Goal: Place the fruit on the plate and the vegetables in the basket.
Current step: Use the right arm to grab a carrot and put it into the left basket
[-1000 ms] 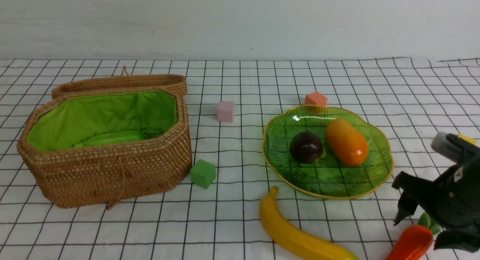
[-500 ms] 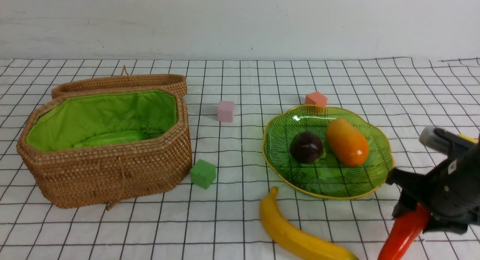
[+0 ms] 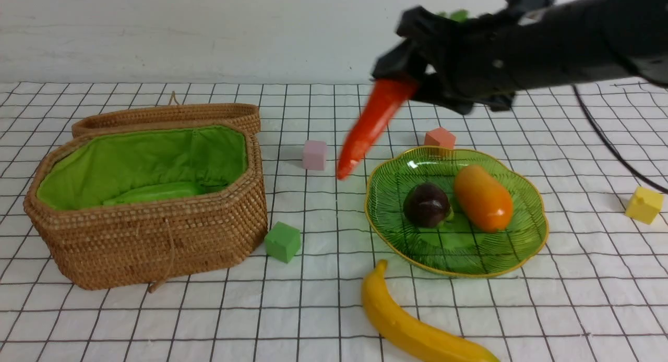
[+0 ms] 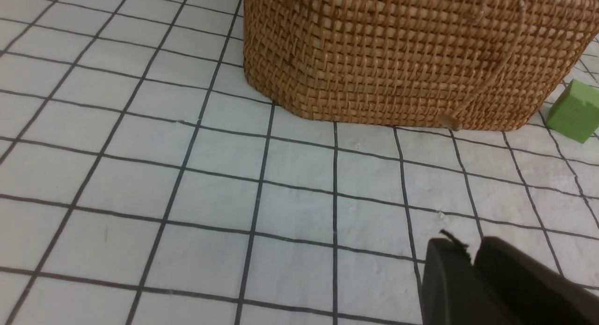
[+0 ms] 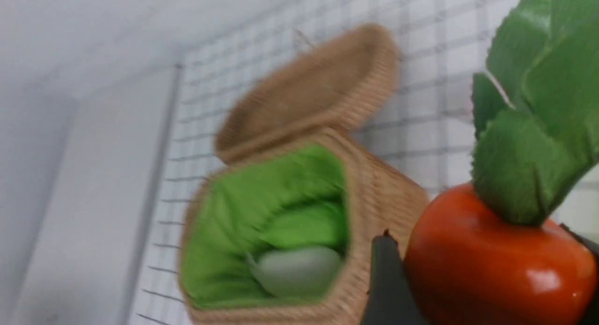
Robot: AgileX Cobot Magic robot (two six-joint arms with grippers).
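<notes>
My right gripper is shut on the orange-red carrot, which hangs tip down in the air between the plate and the basket. Its thick end and green leaves fill the right wrist view. The wicker basket stands open at the left with a light green vegetable inside; the right wrist view shows a pale, blurred vegetable in it too. The green plate holds the mango and the dark fruit. The banana lies in front. My left gripper is shut, empty, low over the cloth before the basket wall.
Foam cubes sit on the checked cloth: pink, orange behind the plate, green at the basket's front corner, yellow at far right. The basket lid lies back behind the basket. My right arm spans the upper right.
My right gripper closed on the carrot at the front right, then lifted it and swung it up and left over the plate toward the basket. The yellow cube came into view.
</notes>
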